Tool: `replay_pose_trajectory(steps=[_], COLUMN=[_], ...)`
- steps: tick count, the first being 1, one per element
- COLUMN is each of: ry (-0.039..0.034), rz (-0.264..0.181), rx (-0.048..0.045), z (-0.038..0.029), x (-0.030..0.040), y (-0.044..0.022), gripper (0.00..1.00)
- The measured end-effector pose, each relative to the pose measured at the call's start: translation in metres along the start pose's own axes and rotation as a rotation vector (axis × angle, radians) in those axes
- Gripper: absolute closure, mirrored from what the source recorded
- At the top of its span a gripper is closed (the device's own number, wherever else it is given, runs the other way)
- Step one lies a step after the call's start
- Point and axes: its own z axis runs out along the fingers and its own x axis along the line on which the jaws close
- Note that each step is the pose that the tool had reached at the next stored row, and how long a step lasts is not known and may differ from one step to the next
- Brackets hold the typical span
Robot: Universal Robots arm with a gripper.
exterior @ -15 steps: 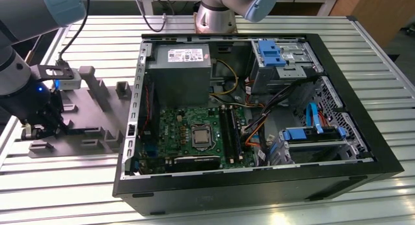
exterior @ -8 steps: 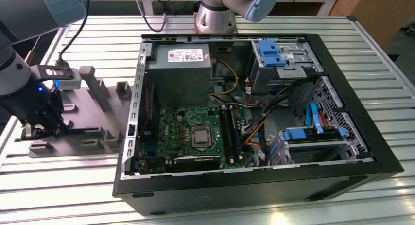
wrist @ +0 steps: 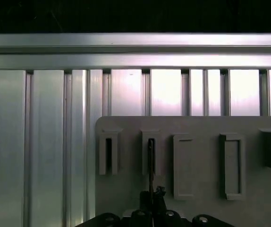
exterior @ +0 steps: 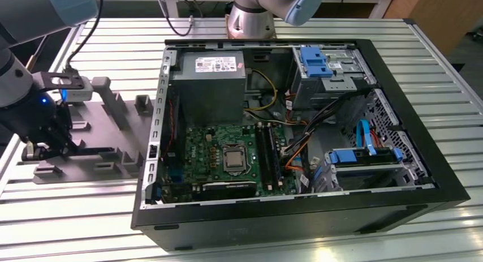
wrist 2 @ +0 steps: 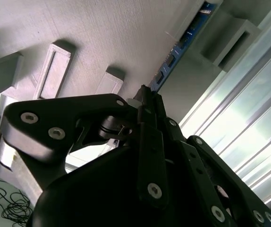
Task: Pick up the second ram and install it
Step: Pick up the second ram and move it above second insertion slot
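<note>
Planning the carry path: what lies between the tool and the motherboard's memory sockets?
In the exterior view, the grey tray's raised blocks and the computer case's metal side wall stand between the tool, closed on the second ram, and the memory sockets.

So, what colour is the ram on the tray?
The ram is dark blue, clearest in the second wrist view.

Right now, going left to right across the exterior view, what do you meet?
Claw, shut on the second ram in the second wrist view → grey moulded tray → CPU socket → memory sockets → nearer blue drive caddy.
</note>
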Motion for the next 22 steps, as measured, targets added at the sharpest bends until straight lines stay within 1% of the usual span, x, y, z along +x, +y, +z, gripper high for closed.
replay_pose_trajectory(steps=[3, 10, 22], ry=[0.0001, 0.0001, -0.0002], rz=[0.0, 0.0, 0.0], rx=[-0.0001, -0.0002, 0.0005], z=[-0.0033, -0.0048, -0.0126], x=[-0.0001, -0.0001, -0.0002], y=[0.0, 0.0, -0.0001], gripper=[0.86, 0.86, 0.86])
